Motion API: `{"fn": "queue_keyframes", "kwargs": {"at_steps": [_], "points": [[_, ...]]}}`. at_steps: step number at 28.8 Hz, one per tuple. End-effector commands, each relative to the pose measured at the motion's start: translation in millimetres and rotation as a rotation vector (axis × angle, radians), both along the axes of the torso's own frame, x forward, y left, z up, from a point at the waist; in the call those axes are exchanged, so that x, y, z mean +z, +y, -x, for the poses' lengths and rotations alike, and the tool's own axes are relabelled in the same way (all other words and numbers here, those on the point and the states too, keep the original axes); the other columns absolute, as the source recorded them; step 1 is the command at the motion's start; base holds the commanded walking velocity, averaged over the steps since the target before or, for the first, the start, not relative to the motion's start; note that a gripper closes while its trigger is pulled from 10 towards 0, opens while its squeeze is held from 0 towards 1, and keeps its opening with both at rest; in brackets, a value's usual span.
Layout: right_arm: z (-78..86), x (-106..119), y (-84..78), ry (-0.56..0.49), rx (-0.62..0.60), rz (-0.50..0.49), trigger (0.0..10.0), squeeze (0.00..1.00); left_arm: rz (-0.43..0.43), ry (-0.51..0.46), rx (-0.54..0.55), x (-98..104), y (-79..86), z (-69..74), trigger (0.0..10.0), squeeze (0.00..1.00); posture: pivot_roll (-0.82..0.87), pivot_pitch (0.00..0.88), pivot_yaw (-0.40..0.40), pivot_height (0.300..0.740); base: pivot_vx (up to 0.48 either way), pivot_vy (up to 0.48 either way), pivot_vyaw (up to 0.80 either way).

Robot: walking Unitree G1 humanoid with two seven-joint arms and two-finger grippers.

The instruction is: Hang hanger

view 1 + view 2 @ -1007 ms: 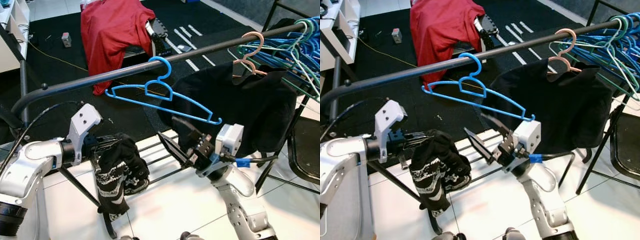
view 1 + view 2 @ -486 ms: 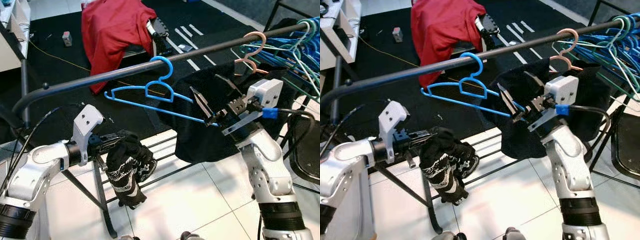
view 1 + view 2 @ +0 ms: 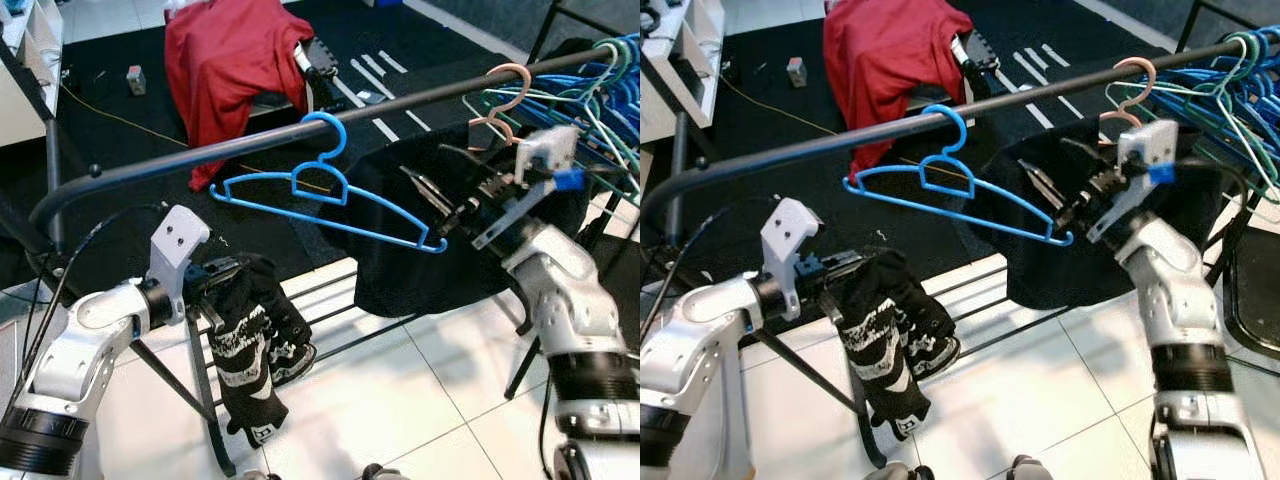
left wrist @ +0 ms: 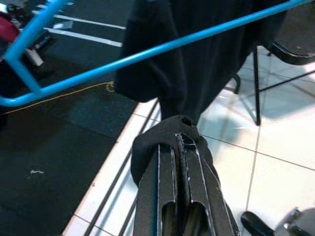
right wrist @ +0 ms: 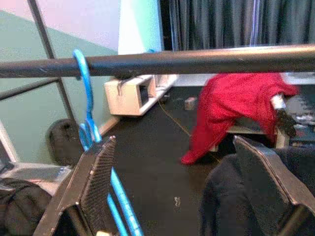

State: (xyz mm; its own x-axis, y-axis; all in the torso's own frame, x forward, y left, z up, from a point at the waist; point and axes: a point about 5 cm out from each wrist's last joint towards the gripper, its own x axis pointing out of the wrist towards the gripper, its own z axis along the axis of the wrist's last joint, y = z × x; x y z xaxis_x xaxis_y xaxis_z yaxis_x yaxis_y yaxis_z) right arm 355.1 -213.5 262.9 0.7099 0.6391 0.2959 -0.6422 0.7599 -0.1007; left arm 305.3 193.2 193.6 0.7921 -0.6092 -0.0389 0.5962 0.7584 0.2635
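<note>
The right hand (image 3: pixel 440 198) is reaching up at the centre right of the frame, its two fingers spread wide, their tips sitting just beside the low end of the blue hanger (image 3: pixel 325 190). Nothing is lying between the fingers. In the right wrist view the two fingers (image 5: pixel 96 182) are standing far apart, with the rail (image 5: pixel 197 60) crossing above them and the hanger's hook looped over it.

The hanger is hanging by its hook from the dark rail (image 3: pixel 250 148) near the middle of the frame, tilting so that its right end is dipping toward the right hand. Behind that hand a black shirt (image 3: pixel 420 255) is hanging from a pink hanger (image 3: pixel 505 105) farther right on the rail. A bundle of blue and green hangers (image 3: pixel 600 85) is crowding the upper right corner.

The left hand (image 3: pixel 225 275) is sitting at the lower left, its fingers closed on a black patterned garment (image 3: pixel 250 350) that is drooping toward the tiled floor (image 3: pixel 400 400). In the left wrist view the fingers (image 4: pixel 170 196) are pressed together with dark cloth wrapped over their tips.

At the top centre a red cloth (image 3: pixel 235 65) is draping over something on the dark mat.
</note>
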Motion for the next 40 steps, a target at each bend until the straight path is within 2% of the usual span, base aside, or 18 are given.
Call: {"fn": "queue_keyframes", "kwargs": {"at_steps": [1, 6, 9, 17, 22, 25, 29, 35, 40], "points": [[-6.2, -5, -2.5, 0.054, 0.032, 0.043, 10.0, 0.0, 0.0, -0.04, 0.035, 7, 7.9, 2.0, 10.0, 0.0, -0.05, 0.239, 0.043, 0.74, 0.0, 0.0, 0.0], [-14.0, 1, -3.5, 0.07, 0.062, 0.075, 10.0, 0.0, 0.009, -0.045, 0.047, 8, 9.1, 4.0, 10.0, 0.0, -0.05, 0.246, 0.038, 0.74, 0.0, 0.0, 0.0], [-21.7, 16, 1.2, 0.029, 0.117, 0.109, 10.0, 0.0, 0.045, -0.062, 0.052, 9, 6.4, 9.2, 10.0, 0.0, -0.06, 0.268, 0.02, 0.74, 0.0, 0.0, 0.0], [-21.9, 35, 7.7, -0.051, 0.222, 0.099, 10.0, 0.0, 0.119, -0.097, 0.024, 12, -2.7, 18.5, 10.0, 0.0, -0.06, 0.292, -0.015, 0.74, 0.0, 0.0, 0.0], [-21.2, 36, 7.1, -0.064, 0.254, 0.098, 10.0, 0.0, 0.136, -0.096, 0.015, 12, -5.1, 22.5, 10.0, 0.0, -0.06, 0.294, -0.015, 0.74, 0.0, 0.0, 0.0], [-19.7, 29, 8.9, -0.04, 0.306, 0.118, 10.0, 0.0, 0.14, -0.088, 0.007, 11, -7.1, 23.5, 10.0, 0.0, -0.06, 0.3, -0.012, 0.74, 0.0, 0.0, 0.0], [-19.9, 19, 20.1, -0.007, 0.415, 0.135, 10.0, 0.0, 0.145, -0.085, -0.009, 12, -12.9, 23.3, 10.0, 0.0, -0.05, 0.295, -0.022, 0.74, 0.0, 0.0, 0.0], [-20.0, 19, 22.5, -0.009, 0.429, 0.134, 10.0, 0.0, 0.147, -0.084, -0.011, 12, -13.8, 24.1, 10.0, 0.0, -0.05, 0.295, -0.022, 0.74, 0.0, 0.0, 0.0], [-27.4, 18, 32.6, 0.006, 0.404, 0.18, 10.0, 0.0, 0.139, -0.078, -0.012, 12, -13.4, 23.6, 10.0, 0.0, -0.05, 0.308, -0.025, 0.74, 0.0, 0.0, 0.0]]}}
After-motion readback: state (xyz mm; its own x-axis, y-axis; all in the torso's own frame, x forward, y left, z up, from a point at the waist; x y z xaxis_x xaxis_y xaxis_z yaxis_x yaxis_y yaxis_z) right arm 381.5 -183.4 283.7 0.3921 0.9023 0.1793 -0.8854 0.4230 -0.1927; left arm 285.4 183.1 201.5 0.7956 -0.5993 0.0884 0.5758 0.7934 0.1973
